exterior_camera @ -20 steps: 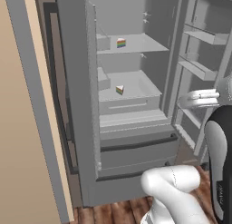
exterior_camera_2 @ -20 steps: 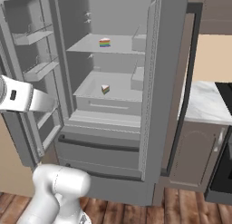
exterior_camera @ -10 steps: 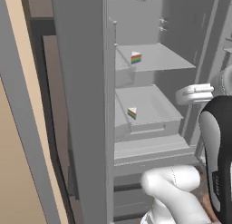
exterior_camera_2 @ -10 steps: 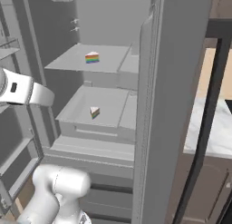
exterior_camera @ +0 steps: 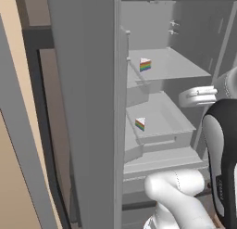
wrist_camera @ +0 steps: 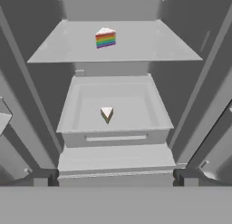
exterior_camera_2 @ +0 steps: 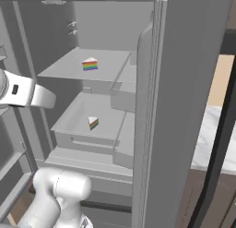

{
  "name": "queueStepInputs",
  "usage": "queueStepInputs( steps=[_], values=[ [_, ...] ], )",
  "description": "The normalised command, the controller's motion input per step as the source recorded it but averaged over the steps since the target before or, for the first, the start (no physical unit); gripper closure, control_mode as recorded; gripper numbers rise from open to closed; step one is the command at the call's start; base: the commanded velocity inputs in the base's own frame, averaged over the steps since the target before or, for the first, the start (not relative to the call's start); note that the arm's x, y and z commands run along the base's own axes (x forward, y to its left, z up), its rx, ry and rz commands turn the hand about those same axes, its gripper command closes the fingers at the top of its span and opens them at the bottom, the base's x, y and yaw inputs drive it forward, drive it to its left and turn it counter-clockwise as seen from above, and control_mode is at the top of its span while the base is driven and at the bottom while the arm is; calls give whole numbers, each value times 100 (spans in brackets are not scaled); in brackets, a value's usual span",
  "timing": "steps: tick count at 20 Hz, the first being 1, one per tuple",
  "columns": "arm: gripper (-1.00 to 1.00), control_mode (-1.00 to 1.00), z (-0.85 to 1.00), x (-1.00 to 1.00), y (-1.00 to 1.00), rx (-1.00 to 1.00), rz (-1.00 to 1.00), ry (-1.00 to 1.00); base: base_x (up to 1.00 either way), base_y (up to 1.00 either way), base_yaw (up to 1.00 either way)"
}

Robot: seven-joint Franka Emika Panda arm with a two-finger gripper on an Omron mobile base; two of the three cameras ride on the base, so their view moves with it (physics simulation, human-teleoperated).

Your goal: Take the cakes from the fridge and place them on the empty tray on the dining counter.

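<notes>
Inside the open fridge (wrist_camera: pixel 27 109): two cakes waiting, hand released and empty.
Drawer cake (wrist_camera: pixel 107 114) at centre, shelf cake (wrist_camera: pixel 105 38) at 12 o'clock above it. Likely light, soft, frosting easily smeared; best pinched gently across the flat layered sides, low down. Count: two cakes, one shelf (wrist_camera: pixel 149 46), one drawer (wrist_camera: pixel 149 105).

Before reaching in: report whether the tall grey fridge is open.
Open: the tall grey fridge interior shows, a rainbow-layered cake slice on its shelf.
</notes>
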Motion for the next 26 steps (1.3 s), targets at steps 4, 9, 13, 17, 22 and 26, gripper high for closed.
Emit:
queueStepInputs(
  steps=[4,9,13,17,22,26],
  values=[
    [-100,100,0,0,0,0,0,0,89,0,23],
    [-100,100,0,0,0,0,0,0,78,0,25],
    [-100,-100,-11,17,0,0,5,0,47,4,16],
    [-100,-100,-37,79,0,0,18,0,0,0,0],
    [-100,-100,-32,16,0,-4,2,-10,0,0,0],
    [-100,-100,-27,19,0,-2,0,-2,0,0,0]
  ],
)
